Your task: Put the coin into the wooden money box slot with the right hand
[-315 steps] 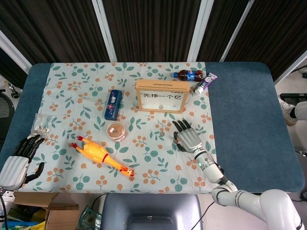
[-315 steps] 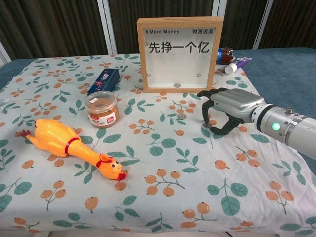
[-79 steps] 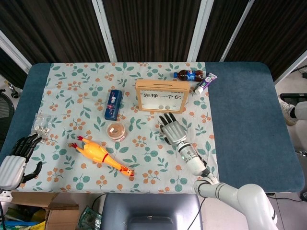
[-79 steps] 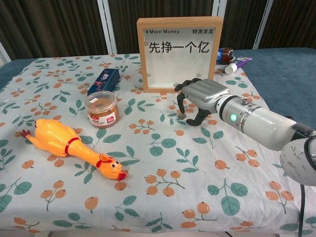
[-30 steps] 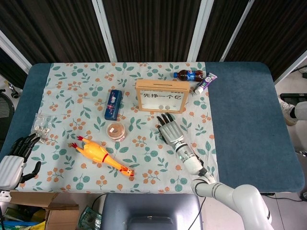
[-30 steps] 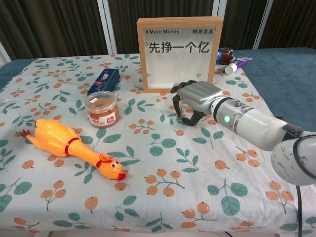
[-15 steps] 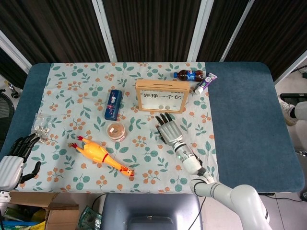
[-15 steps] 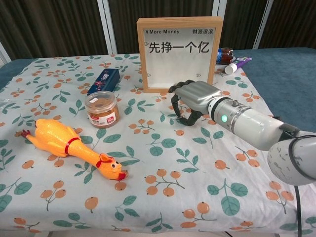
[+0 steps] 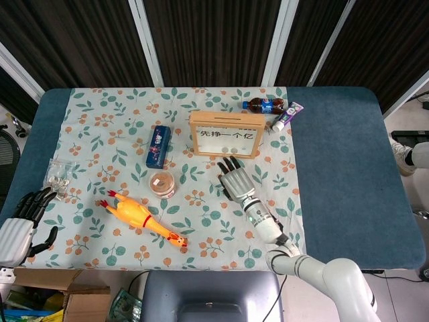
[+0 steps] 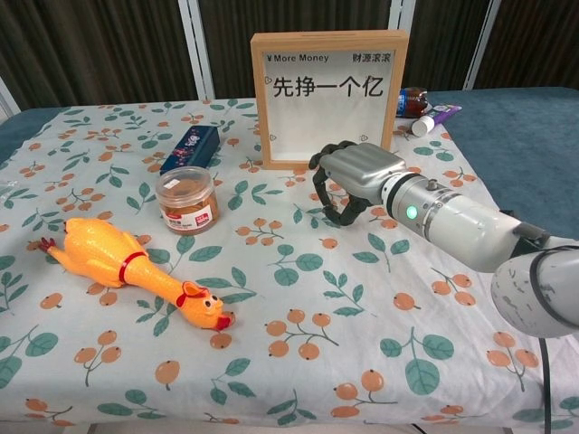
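The wooden money box [image 9: 224, 134] [image 10: 326, 99] stands upright at the back of the flowered cloth, its slot on the top edge [image 9: 224, 115]. My right hand [image 9: 234, 180] [image 10: 351, 179] is just in front of the box, palm down. In the chest view its fingers [image 10: 319, 185] curl down and meet the thumb at the cloth. The coin is hidden under that hand, so I cannot tell whether it is pinched. My left hand [image 9: 23, 221] rests off the table's front left corner, fingers apart and holding nothing.
A yellow rubber chicken [image 9: 141, 218] [image 10: 127, 267], a small jar [image 9: 162, 182] [image 10: 185, 199] and a blue box [image 9: 157, 145] [image 10: 192, 146] lie to the left. A cola bottle [image 9: 265, 105] and a tube [image 9: 286, 116] sit right of the money box. A clear bag [image 9: 57, 176] lies far left.
Since 10.5 s ago my right hand has slid left across the cloth to the spot in front of the box. In the last half second its thumb has closed toward the fingers.
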`<act>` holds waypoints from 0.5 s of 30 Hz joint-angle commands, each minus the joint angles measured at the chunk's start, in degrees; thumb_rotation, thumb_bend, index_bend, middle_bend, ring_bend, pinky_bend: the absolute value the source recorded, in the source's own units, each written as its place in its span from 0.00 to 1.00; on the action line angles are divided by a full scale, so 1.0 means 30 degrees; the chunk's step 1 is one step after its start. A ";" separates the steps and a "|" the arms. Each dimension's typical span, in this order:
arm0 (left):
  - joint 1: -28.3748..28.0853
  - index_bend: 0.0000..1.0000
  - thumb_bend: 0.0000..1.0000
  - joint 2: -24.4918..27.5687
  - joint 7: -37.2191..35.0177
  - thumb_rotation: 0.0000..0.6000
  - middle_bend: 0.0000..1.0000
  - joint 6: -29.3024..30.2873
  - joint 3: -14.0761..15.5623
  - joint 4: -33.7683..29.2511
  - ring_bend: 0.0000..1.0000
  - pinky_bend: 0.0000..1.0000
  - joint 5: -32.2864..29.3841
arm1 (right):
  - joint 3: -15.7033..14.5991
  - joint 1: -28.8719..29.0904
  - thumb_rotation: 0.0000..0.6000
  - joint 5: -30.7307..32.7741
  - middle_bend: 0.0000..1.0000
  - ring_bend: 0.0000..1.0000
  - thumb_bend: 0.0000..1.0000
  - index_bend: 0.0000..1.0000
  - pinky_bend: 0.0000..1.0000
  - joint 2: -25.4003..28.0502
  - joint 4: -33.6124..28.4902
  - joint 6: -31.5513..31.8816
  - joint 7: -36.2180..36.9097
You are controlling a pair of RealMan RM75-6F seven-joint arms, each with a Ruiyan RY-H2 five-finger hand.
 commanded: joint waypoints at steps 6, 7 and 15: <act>-0.0017 0.00 0.48 -0.0007 -0.0065 1.00 0.00 -0.0014 0.0000 0.0048 0.00 0.05 -0.0002 | 0.0108 -0.0012 1.00 -0.0098 0.27 0.02 0.59 0.74 0.08 0.0090 -0.0137 0.0255 0.0385; -0.0016 0.00 0.48 -0.0010 -0.0076 1.00 0.00 -0.0012 -0.0005 0.0061 0.00 0.05 -0.0013 | 0.0196 -0.0024 1.00 -0.0100 0.27 0.02 0.59 0.74 0.08 0.0180 -0.0297 0.0382 0.0534; 0.0200 0.00 0.48 -0.0303 -0.0686 1.00 0.00 0.0218 0.0233 0.1165 0.00 0.05 0.0168 | 0.1917 -0.0122 1.00 -0.0392 0.27 0.02 0.59 0.74 0.08 0.3184 -0.5082 0.3083 0.0844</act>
